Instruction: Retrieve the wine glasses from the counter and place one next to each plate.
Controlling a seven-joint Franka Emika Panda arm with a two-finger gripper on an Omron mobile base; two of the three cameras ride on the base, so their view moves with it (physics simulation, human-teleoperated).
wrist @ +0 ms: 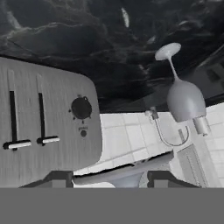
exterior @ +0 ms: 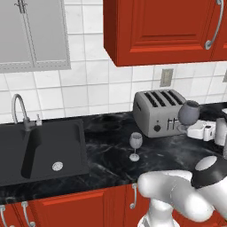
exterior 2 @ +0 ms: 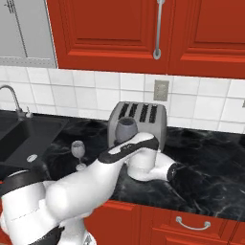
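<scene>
In the left base view, the gripper (exterior: 186,129) is clasping the first glass (exterior: 189,112) low on its stem, just in front of the toaster's (exterior: 158,111) right end. The jaws are standing part-closed around it. I judge the step in hand to be the carrying away of this glass. The other glass (exterior: 135,145) is waiting upright on the counter (exterior: 102,156), near and left of the toaster, between it and the sink (exterior: 44,150). The counter is showing as glossy black stone with pale veins, the toaster as brushed silver with rounded corners and four slots.

In the right base view, the first glass (exterior 2: 126,129) is showing its smoky, rounded bowl in front of the toaster (exterior 2: 149,115), with the white arm crossing below it. The other glass (exterior 2: 79,151) is standing apart to the left, thin-stemmed on a round foot.

In the hand view, a broad grey part of the held glass (wrist: 119,174) is spanning the gap between the dark fingertips (wrist: 57,177); whether it is foot or bowl I cannot tell. The toaster's (wrist: 43,127) lever face is sitting close by, and the other glass (wrist: 185,100) is appearing inverted because the hand is rolled.

Next, the arm will be needing to stay clear of the toaster, keeping the glass upright, in the carry to a plate. The thin, slick stem may be slipping or tilting if the grip is off-centre.
</scene>
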